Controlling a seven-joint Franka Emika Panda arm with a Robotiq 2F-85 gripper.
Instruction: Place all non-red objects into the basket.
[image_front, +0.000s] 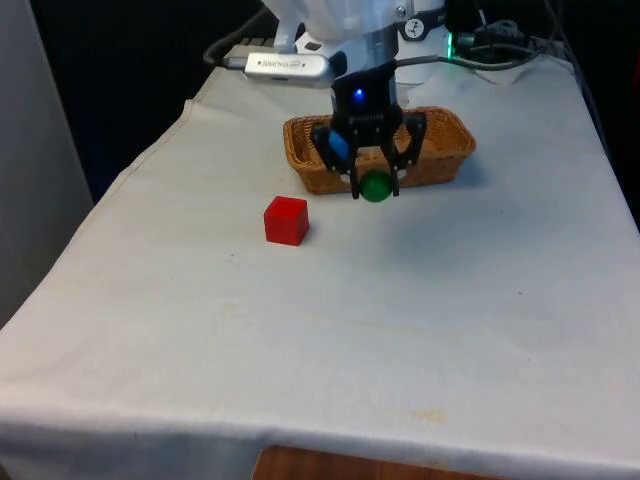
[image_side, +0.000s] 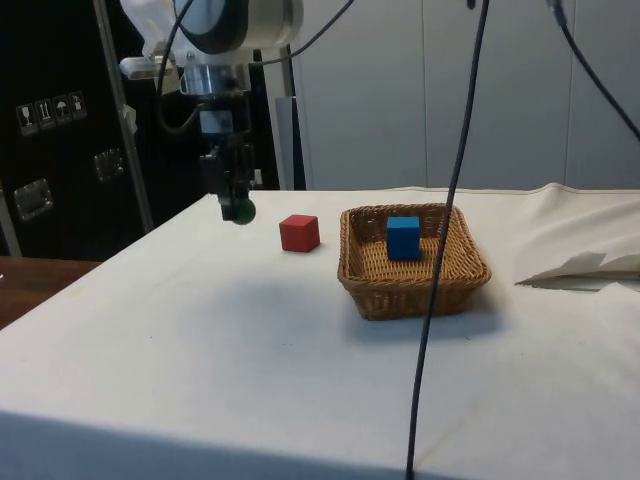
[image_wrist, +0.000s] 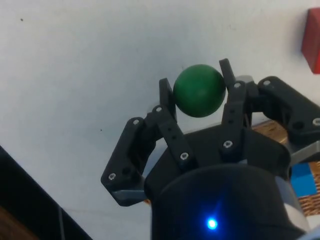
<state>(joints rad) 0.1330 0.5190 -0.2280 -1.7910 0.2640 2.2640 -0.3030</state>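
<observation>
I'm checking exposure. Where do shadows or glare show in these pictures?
Side view: soft shadow beside the basket on the cloth; front view: faint shadow under the red cube; wrist view: mild sheen on the green ball held in the end effector.

The front camera faces the basket (image_front: 440, 160) across the table; the side camera views it sideways; the wrist camera looks down close beside it.

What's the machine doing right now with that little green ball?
End effector shut on green ball, held above the cloth. Blue cube already in basket. Red cube beside basket. Path looks clear.
</observation>
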